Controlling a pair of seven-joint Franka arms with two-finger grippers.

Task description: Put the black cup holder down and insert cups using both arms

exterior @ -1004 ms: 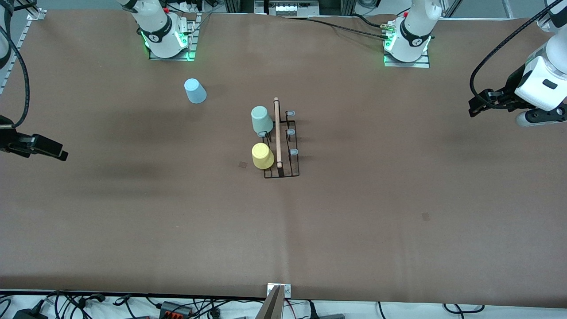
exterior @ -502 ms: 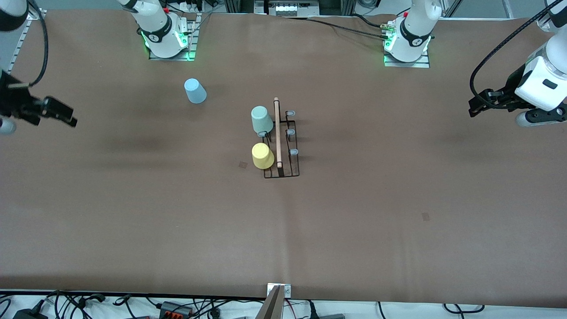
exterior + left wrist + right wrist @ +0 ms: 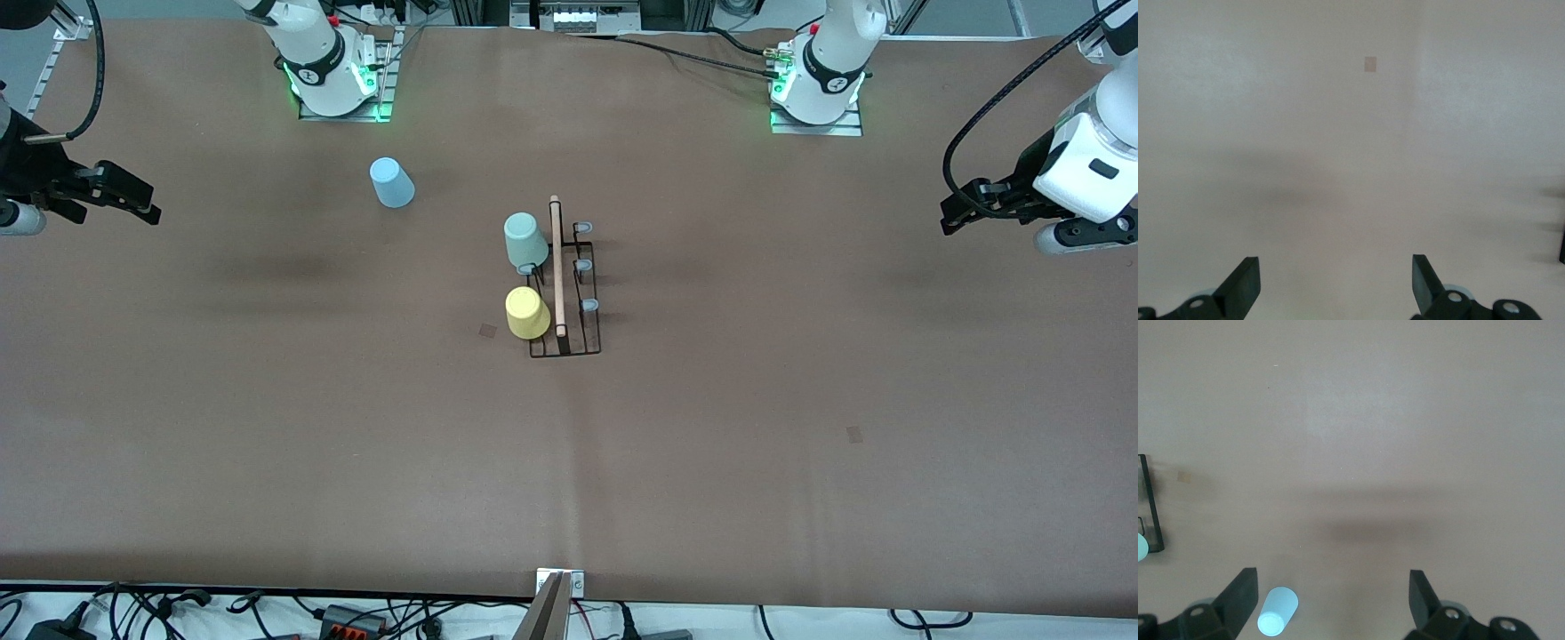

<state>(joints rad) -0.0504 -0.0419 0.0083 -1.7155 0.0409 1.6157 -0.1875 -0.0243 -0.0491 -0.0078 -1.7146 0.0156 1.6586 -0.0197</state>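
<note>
Standing near the middle of the brown table point(image 3: 800, 498), the black cup holder point(image 3: 566, 289) carries two upturned cups on the pegs of its side toward the right arm's end: the pale green cup point(image 3: 524, 240) and, nearer the front camera, the yellow cup point(image 3: 526, 312). Its wooden rod handle point(image 3: 557, 267) runs along the top, and three grey-blue pegs point(image 3: 582, 265) on the side toward the left arm's end stand bare. The light blue cup point(image 3: 391, 182) sits upside down on the table, well apart from the holder, toward the right arm's base. The right gripper point(image 3: 133, 197) hangs in the air over the right arm's end of the table, its fingers point(image 3: 1238, 600) spread wide and empty; in the right wrist view the light blue cup point(image 3: 1277, 611) shows between and below the fingers, close to one of them, with a corner of the holder point(image 3: 1153, 513) at the picture's edge. The left gripper point(image 3: 956, 213) hangs over the left arm's end of the table, well away from holder and cups, its fingers point(image 3: 1241, 287) also wide apart with only bare table between them.
</note>
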